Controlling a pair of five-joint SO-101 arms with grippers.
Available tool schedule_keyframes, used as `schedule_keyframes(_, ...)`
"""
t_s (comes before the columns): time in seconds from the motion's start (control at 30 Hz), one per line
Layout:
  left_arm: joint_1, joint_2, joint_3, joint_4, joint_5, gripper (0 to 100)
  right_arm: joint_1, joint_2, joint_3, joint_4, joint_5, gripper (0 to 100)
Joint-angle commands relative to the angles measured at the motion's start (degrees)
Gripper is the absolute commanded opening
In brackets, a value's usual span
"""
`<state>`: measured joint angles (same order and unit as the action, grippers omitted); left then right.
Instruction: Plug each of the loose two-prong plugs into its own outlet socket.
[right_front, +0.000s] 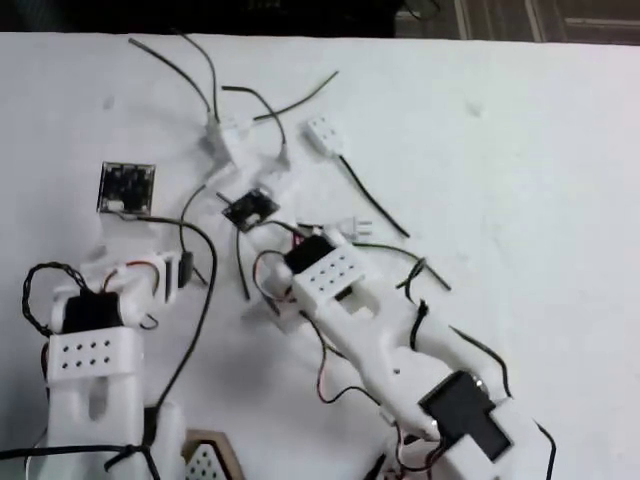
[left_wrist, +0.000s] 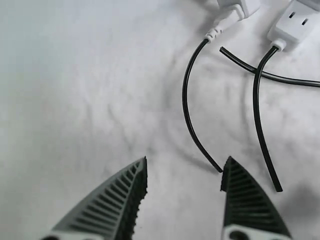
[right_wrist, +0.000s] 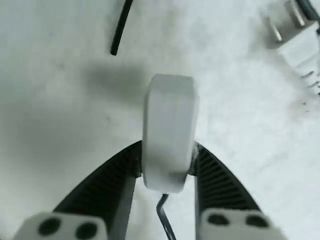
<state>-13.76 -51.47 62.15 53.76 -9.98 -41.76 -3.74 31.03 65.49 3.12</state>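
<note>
Right gripper (right_wrist: 167, 146) is seen pressed onto a white connector block (right_wrist: 170, 125), which is pinched by its long sides w/ its lead trailing back between the fingers. No prongs are seen on its far end, so it is judged a socket rather than a plug. A loose two-prong plug (right_wrist: 295, 45) is found just beyond the block and off to one side, not in line w/ it. In the high view its long axis is laid across the table (right_front: 520, 150), prongs toward that view's right. Of the two grippers this one is far nearer. Left gripper (left_wrist: 186, 160) is held wide open & empty, w/ a black cable end (left_wrist: 218, 169) just beside one fingertip and a slotted socket (left_wrist: 295, 22) further off
</note>
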Motion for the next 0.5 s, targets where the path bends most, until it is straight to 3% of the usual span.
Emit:
schedule_keyframes(0.0,-0.6,-1.2,-0.3,-0.9,0.4,24,0.3,1.8,-2.9,0.6,-1.1,23.7)
schedule_keyframes(0.23,-0.6,-1.2,-0.3,-0.8,0.4,24,7.4,3.3,-6.8,0.2,-1.1,18.3)
schedule_keyframes(0.47,-0.4,-1.2,-0.2,-0.7,0.2,24,8.3,2.9,-7.0,-0.5,-1.1,18.0)
